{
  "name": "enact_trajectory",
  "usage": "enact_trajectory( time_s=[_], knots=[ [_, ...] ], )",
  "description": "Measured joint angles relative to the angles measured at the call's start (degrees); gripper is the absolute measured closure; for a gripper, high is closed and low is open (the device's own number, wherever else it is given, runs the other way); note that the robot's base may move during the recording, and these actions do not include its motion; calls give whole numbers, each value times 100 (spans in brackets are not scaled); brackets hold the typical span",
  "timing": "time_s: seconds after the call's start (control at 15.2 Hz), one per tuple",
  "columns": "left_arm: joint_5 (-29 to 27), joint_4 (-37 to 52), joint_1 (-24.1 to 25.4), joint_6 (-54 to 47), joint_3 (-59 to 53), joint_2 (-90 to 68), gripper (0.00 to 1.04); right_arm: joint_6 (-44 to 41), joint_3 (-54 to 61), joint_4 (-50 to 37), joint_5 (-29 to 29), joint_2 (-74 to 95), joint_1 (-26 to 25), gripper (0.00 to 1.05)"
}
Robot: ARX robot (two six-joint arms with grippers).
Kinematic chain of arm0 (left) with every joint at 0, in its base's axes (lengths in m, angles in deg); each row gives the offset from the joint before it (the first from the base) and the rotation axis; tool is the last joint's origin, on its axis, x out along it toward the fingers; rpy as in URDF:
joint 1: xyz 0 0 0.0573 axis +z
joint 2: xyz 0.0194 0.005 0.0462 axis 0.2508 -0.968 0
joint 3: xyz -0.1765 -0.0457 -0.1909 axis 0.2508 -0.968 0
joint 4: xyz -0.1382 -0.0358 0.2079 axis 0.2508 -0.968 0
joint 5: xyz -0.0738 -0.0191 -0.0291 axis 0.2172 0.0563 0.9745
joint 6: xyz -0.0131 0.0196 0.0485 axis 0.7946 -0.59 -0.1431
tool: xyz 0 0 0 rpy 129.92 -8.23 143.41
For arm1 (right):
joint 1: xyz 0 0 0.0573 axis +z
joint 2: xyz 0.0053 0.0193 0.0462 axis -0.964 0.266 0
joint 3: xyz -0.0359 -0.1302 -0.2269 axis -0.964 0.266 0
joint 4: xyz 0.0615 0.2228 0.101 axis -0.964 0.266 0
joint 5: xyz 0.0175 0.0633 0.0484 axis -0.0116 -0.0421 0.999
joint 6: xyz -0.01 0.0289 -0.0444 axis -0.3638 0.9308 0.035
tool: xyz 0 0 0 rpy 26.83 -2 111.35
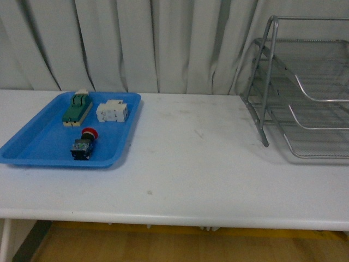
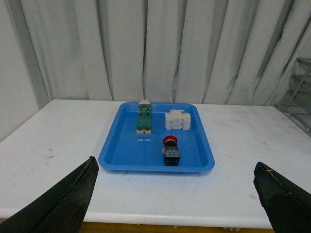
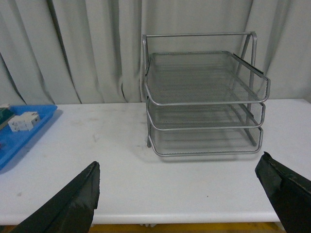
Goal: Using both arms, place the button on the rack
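White desk point(image 1: 207, 180), curtain behind, task not started. Rack point(image 1: 265, 93) sits at the far right of the desk, three mesh tiers, all look empty in the right wrist view. Blue tray point(image 1: 32, 150) is at the far left, well apart from the rack. Left gripper point(image 2: 175, 167) spread wide, empty, hanging back from the tray's near edge; right gripper point(image 3: 178, 162) also spread wide, empty, facing the rack front. Neither arm shows in the front view. In the tray: green block point(image 1: 76, 108) and white block point(image 1: 112, 111) side by side along the back, button point(image 1: 84, 143) alone nearer the front, lying on its side, red cap toward the blocks, dark body toward the robot. Risks, as I judge them: round cap plus blocky body makes an uneven grip, so a pinch across the cap could slip or twist; the lying button may roll or skid on smooth plastic when touched; the light tray may shift if a finger catches its rim. Tray and rack are at opposite ends, so a handover is likely and a mistimed release would drop it. Gaps between tiers look tight, so the gripper could knock a tier rim.
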Motion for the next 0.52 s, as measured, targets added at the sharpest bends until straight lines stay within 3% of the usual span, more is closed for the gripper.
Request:
enact_trajectory(
  time_s=[0.39,0.46,0.52],
  knots=[
    [0,0,0,0,2,0,7,35,-7,52,107,15,-28,6],
    [4,2,0,0,2,0,7,520,-111,35,1377,535,-651,6],
    [0,2,0,2,2,0,7,1187,-256,-649,2288,1360,-1279,6]
  ],
)
